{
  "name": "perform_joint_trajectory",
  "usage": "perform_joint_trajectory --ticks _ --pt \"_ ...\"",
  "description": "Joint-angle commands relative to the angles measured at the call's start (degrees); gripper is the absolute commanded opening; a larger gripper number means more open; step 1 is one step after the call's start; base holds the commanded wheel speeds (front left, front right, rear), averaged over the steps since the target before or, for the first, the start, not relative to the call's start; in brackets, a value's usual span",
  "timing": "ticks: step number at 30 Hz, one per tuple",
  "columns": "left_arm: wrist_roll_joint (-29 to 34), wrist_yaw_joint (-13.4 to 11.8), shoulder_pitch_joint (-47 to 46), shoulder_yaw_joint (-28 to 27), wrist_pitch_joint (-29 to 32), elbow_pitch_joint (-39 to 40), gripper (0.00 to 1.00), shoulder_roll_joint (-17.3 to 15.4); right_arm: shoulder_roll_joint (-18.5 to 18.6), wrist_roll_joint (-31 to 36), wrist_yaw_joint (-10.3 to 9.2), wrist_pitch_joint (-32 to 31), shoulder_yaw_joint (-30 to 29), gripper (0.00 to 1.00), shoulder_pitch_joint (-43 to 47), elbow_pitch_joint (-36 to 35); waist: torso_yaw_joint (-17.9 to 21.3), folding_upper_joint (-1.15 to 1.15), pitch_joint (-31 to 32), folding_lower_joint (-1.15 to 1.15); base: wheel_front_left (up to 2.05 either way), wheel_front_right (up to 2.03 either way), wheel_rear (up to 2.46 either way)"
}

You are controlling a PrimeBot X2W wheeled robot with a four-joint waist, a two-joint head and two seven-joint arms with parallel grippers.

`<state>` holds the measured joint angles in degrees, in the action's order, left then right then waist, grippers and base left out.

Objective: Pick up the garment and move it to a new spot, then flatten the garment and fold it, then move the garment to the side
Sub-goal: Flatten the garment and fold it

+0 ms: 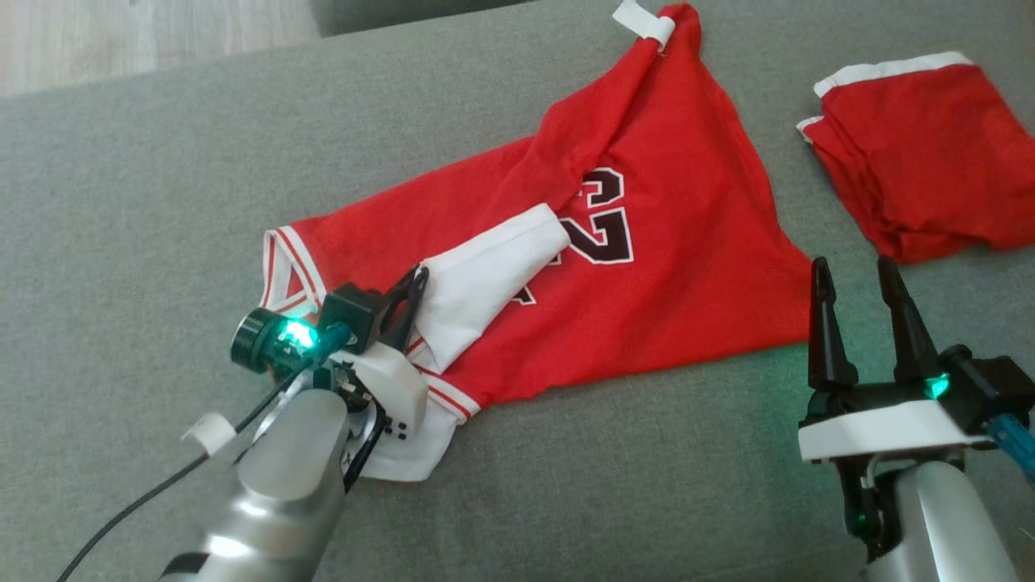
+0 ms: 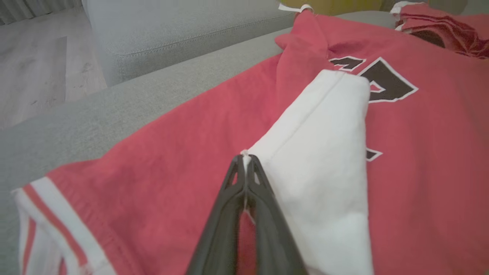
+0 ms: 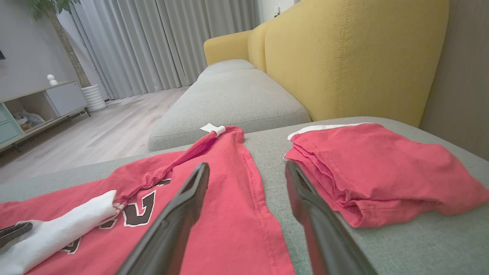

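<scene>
The garment (image 1: 671, 267) is a red jersey with a black number, spread out and rumpled on the grey cushion (image 1: 162, 202). Its white sleeve (image 1: 485, 283) lies folded over the red front. My left gripper (image 1: 416, 279) is at the jersey's left end, shut, pinching the edge of that white sleeve (image 2: 324, 152) between its fingertips (image 2: 250, 164). My right gripper (image 1: 853, 267) stands open just off the jersey's right corner, with nothing between its fingers (image 3: 172, 221). In the right wrist view the jersey (image 3: 229, 214) runs under and left of those fingers.
A second red garment (image 1: 922, 153), folded, lies on the cushion at the far right (image 3: 378, 172). A yellow sofa back (image 3: 344, 57) rises behind it. Beyond the cushion's far edge are another grey seat (image 3: 229, 95) and wooden floor (image 1: 121, 32).
</scene>
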<state>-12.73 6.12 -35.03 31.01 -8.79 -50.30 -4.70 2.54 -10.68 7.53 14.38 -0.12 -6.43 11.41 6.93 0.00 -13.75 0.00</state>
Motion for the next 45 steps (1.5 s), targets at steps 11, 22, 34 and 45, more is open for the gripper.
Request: perform_joint_trajectory --ticks 11,22,34,45 --pt "-3.00 0.70 -9.96 -4.00 0.31 10.14 0.00 -5.32 0.34 -1.27 -0.04 0.62 1.52 1.00 -0.76 -1.07 0.47 0.00 2.18 0.00 0.00 0.00 0.00" --pt "-3.84 -1.98 -29.27 -11.75 10.54 10.20 0.00 -19.06 0.34 -4.08 -0.04 0.62 5.49 1.00 -5.02 -1.30 7.72 0.00 -5.50 0.00 0.00 0.00 0.00" --pt "-0.52 -8.19 -44.38 -14.52 7.14 -1.20 1.00 -26.16 0.33 -6.09 -0.04 0.62 7.96 1.00 -7.86 -2.60 13.71 0.00 -12.44 0.00 0.00 0.00 0.00" --pt "-1.43 -5.86 -43.34 -12.15 -4.51 -7.85 1.00 -18.82 0.33 -2.94 -0.04 0.62 6.33 1.00 -8.39 -3.07 6.83 0.00 -11.00 0.00 0.00 0.00 0.00"
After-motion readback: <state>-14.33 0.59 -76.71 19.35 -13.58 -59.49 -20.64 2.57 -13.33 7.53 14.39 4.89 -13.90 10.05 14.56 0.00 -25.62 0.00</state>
